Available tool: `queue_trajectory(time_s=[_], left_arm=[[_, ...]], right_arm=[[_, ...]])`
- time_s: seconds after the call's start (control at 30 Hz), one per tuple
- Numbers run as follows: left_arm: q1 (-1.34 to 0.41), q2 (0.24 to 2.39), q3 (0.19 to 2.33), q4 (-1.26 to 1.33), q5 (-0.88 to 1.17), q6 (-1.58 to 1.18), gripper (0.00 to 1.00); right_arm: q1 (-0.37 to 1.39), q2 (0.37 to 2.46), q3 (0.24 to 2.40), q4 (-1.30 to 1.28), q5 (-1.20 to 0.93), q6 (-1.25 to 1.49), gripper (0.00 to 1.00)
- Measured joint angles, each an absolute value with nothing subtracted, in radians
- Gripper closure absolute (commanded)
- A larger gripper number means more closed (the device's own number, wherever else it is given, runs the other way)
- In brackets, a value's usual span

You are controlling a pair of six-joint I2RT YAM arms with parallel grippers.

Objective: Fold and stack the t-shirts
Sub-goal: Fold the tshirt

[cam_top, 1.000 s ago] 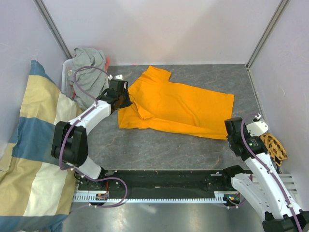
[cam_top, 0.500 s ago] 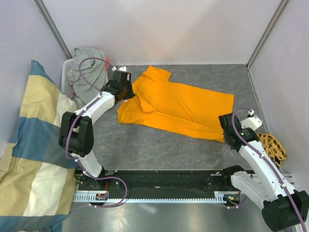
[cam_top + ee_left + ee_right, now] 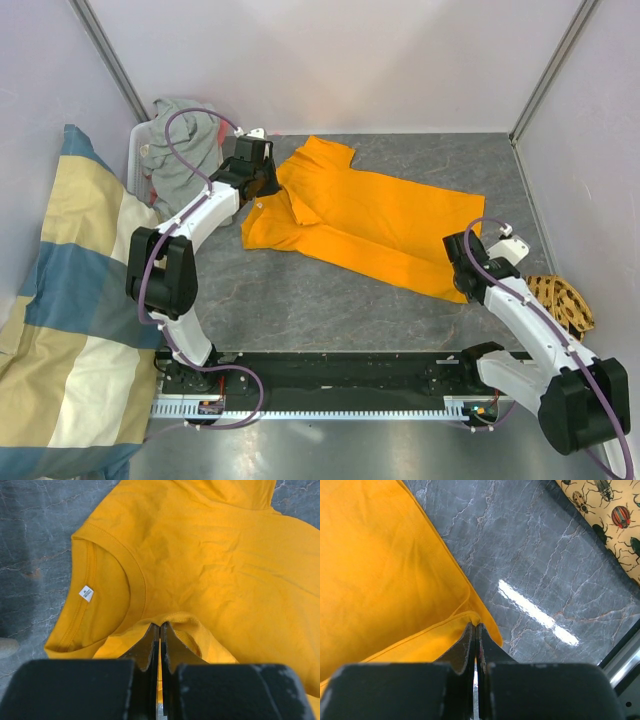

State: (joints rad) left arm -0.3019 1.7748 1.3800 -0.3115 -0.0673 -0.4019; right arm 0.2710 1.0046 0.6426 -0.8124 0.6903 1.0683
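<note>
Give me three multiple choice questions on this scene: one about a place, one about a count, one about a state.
1. Where is the grey t-shirt?
A. Heaped at the far left corner of the table
B. Spread flat in the middle
C. At the near right corner

2. How many claws grip the orange t-shirt?
A. None
B. One
C. Two

3. How does the orange t-shirt lie?
A. Folded into a small square
B. Spread out on the table, not yet folded up
C. Lifted wholly into the air

Answers:
1 A: the top view shows it bunched in that corner.
2 C: the left claw is shut on a fold by the collar, and the right claw is shut on a hem corner.
3 B: its body and one sleeve lie open across the table.
</note>
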Motion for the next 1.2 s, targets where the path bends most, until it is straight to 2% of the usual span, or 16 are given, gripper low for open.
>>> queue_trajectory(time_s=[0.27, 0.33, 0.37, 0.4, 0.47, 0.5, 0.53, 0.57, 0.63, 0.67, 0.97, 1.2], left_arm=[[-0.302, 1.782, 1.380, -0.313, -0.067, -0.399, 0.98], [-0.301, 1.789, 1.380, -0.313, -0.067, -0.399, 0.98], [-0.300, 1.792, 1.380, -0.313, -0.067, -0.398, 0.98], [-0.300, 1.796, 1.380, -0.313, -0.067, -0.398, 0.98], [-0.299, 1.802, 1.380, -0.314, -0.067, -0.398, 0.98], [-0.298, 1.805, 1.380, -0.313, -0.067, -0.398, 0.95], [-0.298, 1.808, 1.380, -0.314, -0.067, -0.398, 0.88], [-0.298, 1.811, 1.380, -0.315, -0.067, -0.398, 0.65], [-0.298, 1.819, 1.382, -0.315, -0.066, -0.389, 0.31], [-0.298, 1.824, 1.385, -0.317, -0.065, -0.386, 0.01], [-0.297, 1.818, 1.441, -0.328, -0.062, -0.378, 0.00], [-0.298, 1.592, 1.266, -0.311, -0.103, -0.379, 0.00]], right_arm=[[0.271, 1.034, 0.632, -0.773, 0.699, 1.060, 0.99], [0.271, 1.038, 0.629, -0.768, 0.703, 1.058, 0.95], [0.271, 1.041, 0.629, -0.766, 0.706, 1.058, 0.88], [0.271, 1.045, 0.628, -0.764, 0.707, 1.057, 0.70], [0.271, 1.049, 0.628, -0.759, 0.712, 1.059, 0.32], [0.271, 1.050, 0.628, -0.757, 0.715, 1.059, 0.07], [0.271, 1.051, 0.628, -0.756, 0.719, 1.059, 0.03], [0.271, 1.052, 0.628, -0.754, 0.725, 1.064, 0.02], [0.271, 1.052, 0.628, -0.757, 0.731, 1.050, 0.02], [0.271, 1.053, 0.628, -0.756, 0.734, 1.048, 0.02], [0.271, 1.029, 0.647, -0.757, 0.744, 1.011, 0.02], [0.271, 0.998, 0.672, -0.747, 0.707, 0.925, 0.02]])
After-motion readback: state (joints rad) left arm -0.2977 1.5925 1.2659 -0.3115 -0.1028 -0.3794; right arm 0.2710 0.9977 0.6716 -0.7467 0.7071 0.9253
